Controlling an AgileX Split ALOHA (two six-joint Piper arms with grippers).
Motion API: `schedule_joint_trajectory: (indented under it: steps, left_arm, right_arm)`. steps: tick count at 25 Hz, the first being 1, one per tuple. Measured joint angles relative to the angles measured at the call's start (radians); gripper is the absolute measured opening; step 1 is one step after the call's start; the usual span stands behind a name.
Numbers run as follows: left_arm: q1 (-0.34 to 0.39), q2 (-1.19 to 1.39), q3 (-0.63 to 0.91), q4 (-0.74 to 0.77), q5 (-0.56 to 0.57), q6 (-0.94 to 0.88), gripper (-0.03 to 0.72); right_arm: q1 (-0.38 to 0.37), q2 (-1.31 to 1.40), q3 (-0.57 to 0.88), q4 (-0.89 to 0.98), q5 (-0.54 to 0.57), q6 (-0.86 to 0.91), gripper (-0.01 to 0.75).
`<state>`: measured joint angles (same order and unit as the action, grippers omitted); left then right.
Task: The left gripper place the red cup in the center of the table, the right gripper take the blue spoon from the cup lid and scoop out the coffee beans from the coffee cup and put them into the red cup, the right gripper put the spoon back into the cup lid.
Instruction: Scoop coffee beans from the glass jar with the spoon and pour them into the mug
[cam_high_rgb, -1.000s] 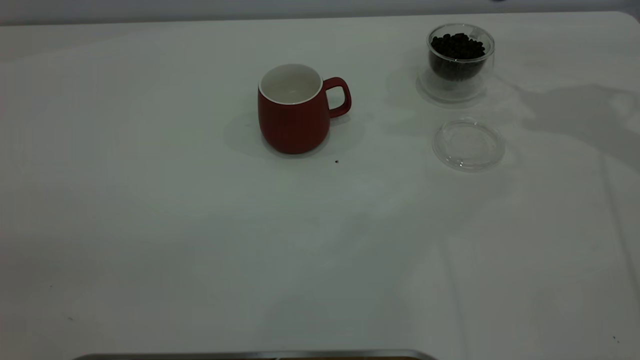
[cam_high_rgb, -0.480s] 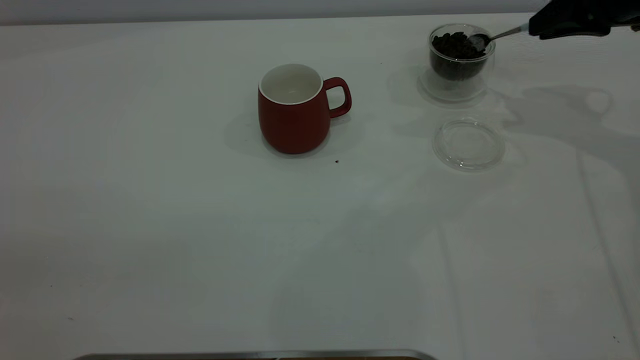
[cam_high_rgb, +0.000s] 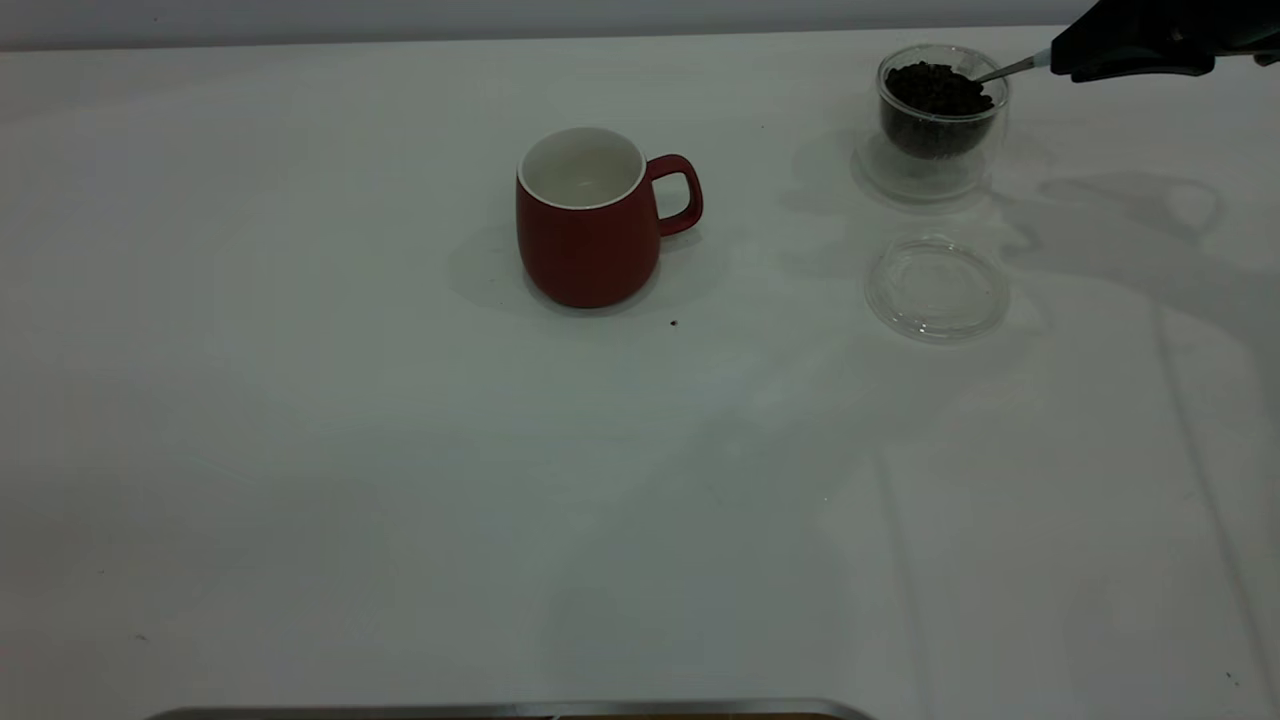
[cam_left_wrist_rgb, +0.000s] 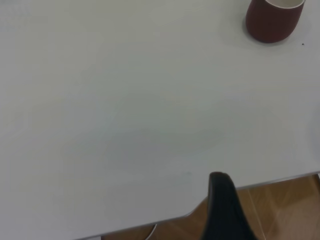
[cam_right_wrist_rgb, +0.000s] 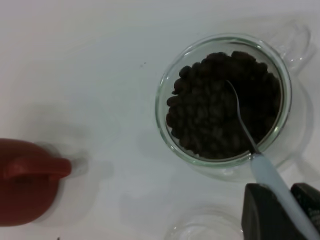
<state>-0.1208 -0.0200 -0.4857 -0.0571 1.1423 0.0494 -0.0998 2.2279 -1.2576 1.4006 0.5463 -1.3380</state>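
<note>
Scooping step. The right claw (cam_high_rgb: 1060, 62), at the counter's (cam_high_rgb: 400, 450) 1 o'clock corner in the exterior view, is clamped on the pale handle of the spoon (cam_right_wrist_rgb: 245, 127); the stem slants down over the rim of the glass cup (cam_high_rgb: 943, 120), and the bowl is buried edge-on in the beans (cam_right_wrist_rgb: 220, 105), as the right wrist view shows. No beans can be seen lifted yet.

The mug (cam_high_rgb: 588, 215) stands upright near the counter's centre, at about 9 o'clock from the glass cup and well apart from it, handle turned toward the cup side; its white interior looks empty, so the placing step appears complete and no transfer has yet been made. The lid (cam_high_rgb: 937, 288) lies flat at 6 o'clock from the glass cup, near it but apart, with nothing on it.

Next move, as judged: the spoon must be levelled under a load of beans, raised clear of the glass rim without dragging the light cup, then carried toward 9 o'clock to the mug.

The left claw (cam_left_wrist_rgb: 225, 210) hangs over the counter's edge, far from the mug; whether it is apart or together cannot be told.
</note>
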Motion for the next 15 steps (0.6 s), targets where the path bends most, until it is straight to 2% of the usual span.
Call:
schedule_joint_trajectory:
  steps: [15]
  left_arm:
    - [0.000, 0.000, 0.000, 0.000, 0.000, 0.000, 0.516]
  right_arm:
    - [0.000, 0.044, 0.000, -0.010, 0.053, 0.143, 0.110]
